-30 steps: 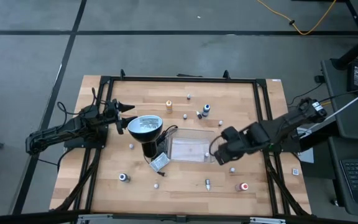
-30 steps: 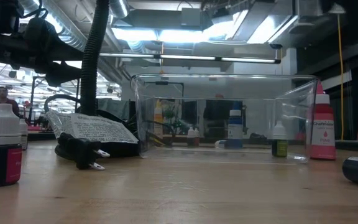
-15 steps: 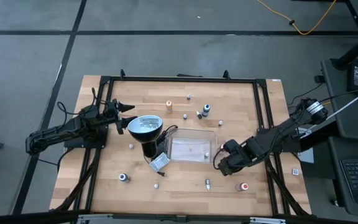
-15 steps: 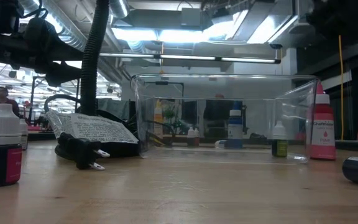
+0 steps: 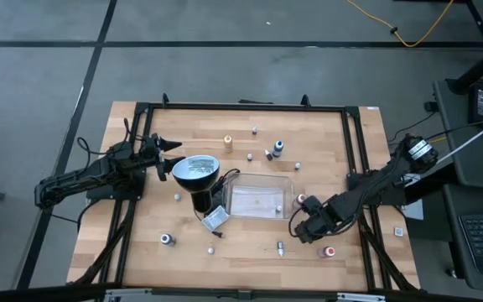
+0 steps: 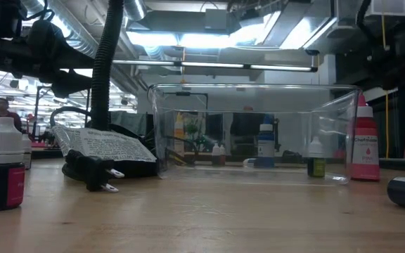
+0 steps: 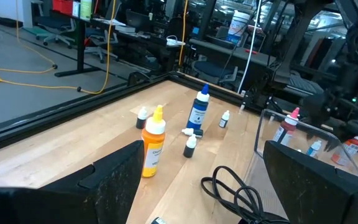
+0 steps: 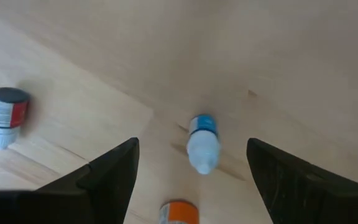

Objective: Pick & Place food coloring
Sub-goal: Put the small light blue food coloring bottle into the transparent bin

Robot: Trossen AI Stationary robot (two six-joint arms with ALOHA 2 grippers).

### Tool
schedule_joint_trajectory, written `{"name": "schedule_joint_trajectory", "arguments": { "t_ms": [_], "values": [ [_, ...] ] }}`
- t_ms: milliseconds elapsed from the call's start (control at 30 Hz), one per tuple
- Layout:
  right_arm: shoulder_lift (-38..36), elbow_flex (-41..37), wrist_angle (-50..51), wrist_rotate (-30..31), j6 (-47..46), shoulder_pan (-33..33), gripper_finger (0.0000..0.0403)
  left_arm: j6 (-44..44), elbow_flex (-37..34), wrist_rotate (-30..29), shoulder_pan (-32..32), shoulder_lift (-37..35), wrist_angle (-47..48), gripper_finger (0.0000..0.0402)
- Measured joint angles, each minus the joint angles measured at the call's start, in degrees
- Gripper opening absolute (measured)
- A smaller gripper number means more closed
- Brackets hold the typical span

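- While the left gripper [image 5: 171, 146] waits open at the high view's left, beside the lamp [image 5: 196, 172], bottles dot the table.
- Lower right, the right gripper [image 8: 191, 163], jaws spread, hovers over a fallen blue-banded bottle [image 8: 202, 141].
- Closing off-centre could roll it away.

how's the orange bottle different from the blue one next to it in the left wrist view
The orange bottle is slimmer, with an orange body and a yellow pointed cap. The blue bottle is fatter, with a blue body, a white label and a blue cap. The orange bottle stands nearer the left hand's camera, the blue bottle farther back by smaller bottles. Both stand upright on the table.
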State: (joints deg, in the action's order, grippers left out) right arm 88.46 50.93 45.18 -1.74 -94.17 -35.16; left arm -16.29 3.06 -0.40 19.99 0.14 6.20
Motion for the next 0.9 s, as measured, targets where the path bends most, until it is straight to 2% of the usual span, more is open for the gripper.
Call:
{"name": "schedule_joint_trajectory", "arguments": {
  "t_ms": [367, 900],
  "values": [
    [1.51, -2.45, -3.69, -0.52, 0.03, -0.54, 0.0291, 0.02, -0.01, 0.00, -0.02, 0.00, 0.00, 0.0322],
    [1.51, -1.80, -3.66, -1.07, 1.00, -0.72, 0.0126, 0.01, 0.00, 0.00, -0.02, 0.00, 0.00, 0.0322]
  ]
}}
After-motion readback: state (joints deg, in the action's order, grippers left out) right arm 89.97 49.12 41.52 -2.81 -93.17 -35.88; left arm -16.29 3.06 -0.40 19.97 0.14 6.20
